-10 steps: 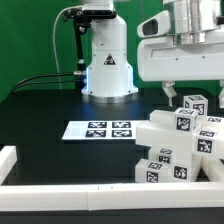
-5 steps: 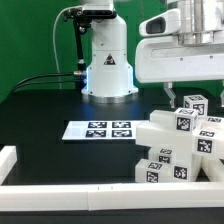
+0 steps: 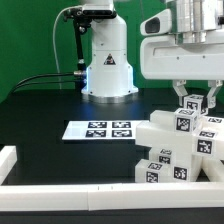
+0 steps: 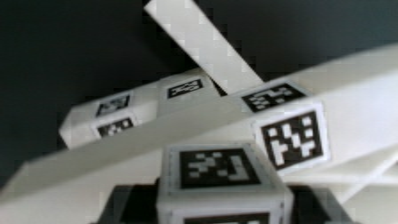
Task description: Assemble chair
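Chair part pinched in the claw

Chair (image 3: 178, 140) parts heaped at the exterior view's right, white blocks with black-and-white tags stacked against each other on the black table (image 3: 50, 105). Topmost tagged block (image 3: 192, 102) pinched between the two fingers of the gripper (image 3: 192, 93), jaws closed in on its sides. Same block (image 4: 221, 172) filling the near part of the wrist view, tag face up, dark fingers (image 4: 134, 203) pressing at each flank. Beyond it, more tagged pieces and one long slim white bar (image 4: 205, 45) slanting away. Marker board (image 3: 98, 129) flat on the table just beside the heap, toward the exterior view's left. White border rail (image 3: 70, 186) along the near edge. Robot base (image 3: 107, 65) behind.
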Available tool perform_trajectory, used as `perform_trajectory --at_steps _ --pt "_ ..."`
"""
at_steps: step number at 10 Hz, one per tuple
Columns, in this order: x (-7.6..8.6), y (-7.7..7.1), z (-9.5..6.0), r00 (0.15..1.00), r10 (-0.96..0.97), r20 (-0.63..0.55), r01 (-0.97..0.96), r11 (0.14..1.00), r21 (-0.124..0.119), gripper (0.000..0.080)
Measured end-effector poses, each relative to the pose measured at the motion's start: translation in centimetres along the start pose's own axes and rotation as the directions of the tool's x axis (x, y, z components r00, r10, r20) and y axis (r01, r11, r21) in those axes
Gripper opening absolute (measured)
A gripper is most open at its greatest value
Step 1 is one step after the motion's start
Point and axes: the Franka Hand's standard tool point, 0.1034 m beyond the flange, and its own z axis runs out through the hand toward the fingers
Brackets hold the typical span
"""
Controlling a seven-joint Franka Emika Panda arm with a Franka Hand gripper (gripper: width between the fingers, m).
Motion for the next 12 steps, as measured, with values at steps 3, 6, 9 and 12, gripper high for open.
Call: perform_trajectory --at_steps 3,6,9,12 --pt "0.02 -0.11 0.07 0.91 0.413 0.034 -0.414 0.91 0.033 0.0281" --pt "-0.2 -0.39 0.0 0.839 0.542 0.044 -0.544 0.838 0.042 0.0281" --pt "-0.06 -0.3 0.02 0.932 0.361 0.036 -0.362 0.931 0.046 0.0474" --pt "0.27 -0.34 -0.11 0.999 0.031 0.025 -0.033 0.998 0.051 0.0637"
